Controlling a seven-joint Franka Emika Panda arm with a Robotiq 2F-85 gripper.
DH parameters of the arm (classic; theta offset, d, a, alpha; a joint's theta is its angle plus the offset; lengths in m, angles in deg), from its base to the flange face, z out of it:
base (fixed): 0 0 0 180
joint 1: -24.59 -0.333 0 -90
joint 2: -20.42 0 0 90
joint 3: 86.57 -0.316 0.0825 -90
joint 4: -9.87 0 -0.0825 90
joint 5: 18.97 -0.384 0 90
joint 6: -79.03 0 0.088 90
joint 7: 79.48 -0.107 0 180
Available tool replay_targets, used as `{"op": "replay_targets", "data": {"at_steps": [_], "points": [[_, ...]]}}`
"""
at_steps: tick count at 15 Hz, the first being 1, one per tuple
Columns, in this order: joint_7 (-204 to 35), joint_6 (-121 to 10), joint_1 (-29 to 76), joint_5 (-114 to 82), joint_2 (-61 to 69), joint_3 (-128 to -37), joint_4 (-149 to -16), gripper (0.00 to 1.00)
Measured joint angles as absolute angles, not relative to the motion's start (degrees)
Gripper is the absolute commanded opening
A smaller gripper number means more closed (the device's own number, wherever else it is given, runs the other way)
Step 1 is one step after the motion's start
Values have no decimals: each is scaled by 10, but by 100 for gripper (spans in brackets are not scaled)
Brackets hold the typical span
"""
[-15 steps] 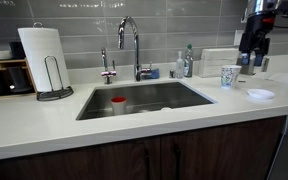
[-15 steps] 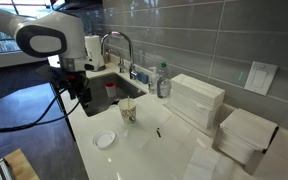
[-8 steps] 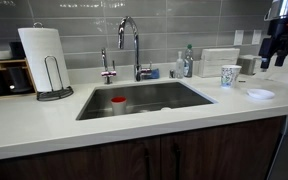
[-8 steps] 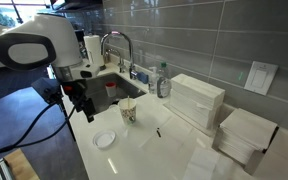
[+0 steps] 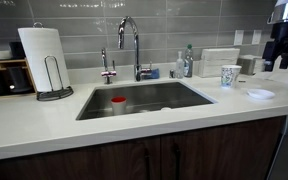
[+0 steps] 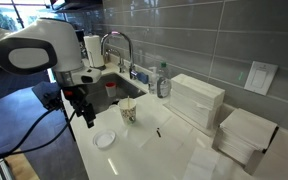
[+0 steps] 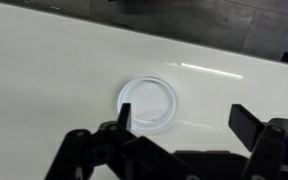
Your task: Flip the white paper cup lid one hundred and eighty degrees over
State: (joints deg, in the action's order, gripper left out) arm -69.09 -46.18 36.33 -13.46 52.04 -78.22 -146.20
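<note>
We see our gripper (image 7: 184, 128) hanging wide open and empty above the white paper cup lid (image 7: 149, 103) on the countertop (image 7: 44, 70).

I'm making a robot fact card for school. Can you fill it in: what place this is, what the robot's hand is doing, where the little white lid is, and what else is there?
Place: kitchen counter with a sink
Gripper: open, holding nothing, hovering above the lid
White lid: lying flat on the counter, not touched
Paper cup: upright, patterned, between the lid and the sink
Also there: faucet behind the sink, paper towel roll on a stand
Flip done: cannot tell
</note>
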Motion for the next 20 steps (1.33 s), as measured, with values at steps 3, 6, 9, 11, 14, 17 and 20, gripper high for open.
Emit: {"op": "replay_targets", "data": {"at_steps": [3,6,9,11,14,17,20], "points": [[-690,-468,362,-137,512,-774,-1454,100],[-679,-496,358,-140,486,-758,-1444,100],[-672,-516,356,-141,456,-752,-1439,100],[-668,-522,355,-141,435,-752,-1436,100],[-666,-532,355,-141,404,-752,-1431,100],[-657,-554,353,-141,377,-752,-1428,100],[-651,-574,348,-141,351,-752,-1425,100]]}}
